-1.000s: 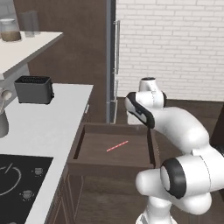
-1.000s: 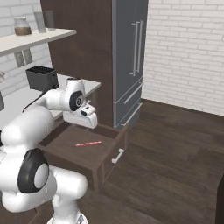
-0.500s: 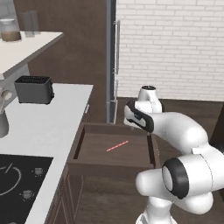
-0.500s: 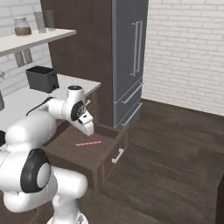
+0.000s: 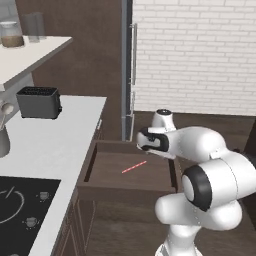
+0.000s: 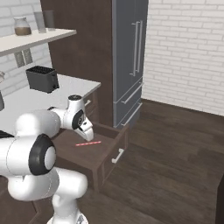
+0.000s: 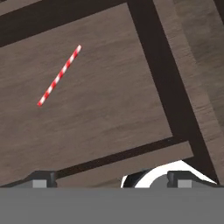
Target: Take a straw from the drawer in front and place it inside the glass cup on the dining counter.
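The drawer (image 5: 100, 186) stands pulled out below the white worktop, its dark wood floor bare apart from the straw. The straw (image 5: 134, 167) (image 6: 88, 143) (image 7: 59, 75) is a thin red-and-white striped stick lying flat and slantwise near the drawer's middle. My gripper (image 5: 145, 146) (image 6: 88, 132) hangs just above the drawer's back right part, pointing down into it. In the hand view its fingertips (image 7: 42, 179) stand wide apart, open with nothing between them, and the straw lies up and to the left of them. The glass cup and the dining counter are out of view.
A black toaster (image 5: 38, 102) sits on the white worktop (image 5: 55, 145), with the black hob (image 5: 20, 205) nearer the base. A tall grey fridge (image 6: 131, 57) stands behind the drawer. The drawer's pale handle (image 6: 117, 155) juts over the wood floor (image 6: 175, 153).
The arm has swung the hand down and toward the drawer, from well above its back edge to just over it. The straw and drawer have not moved; the jaws stayed open.
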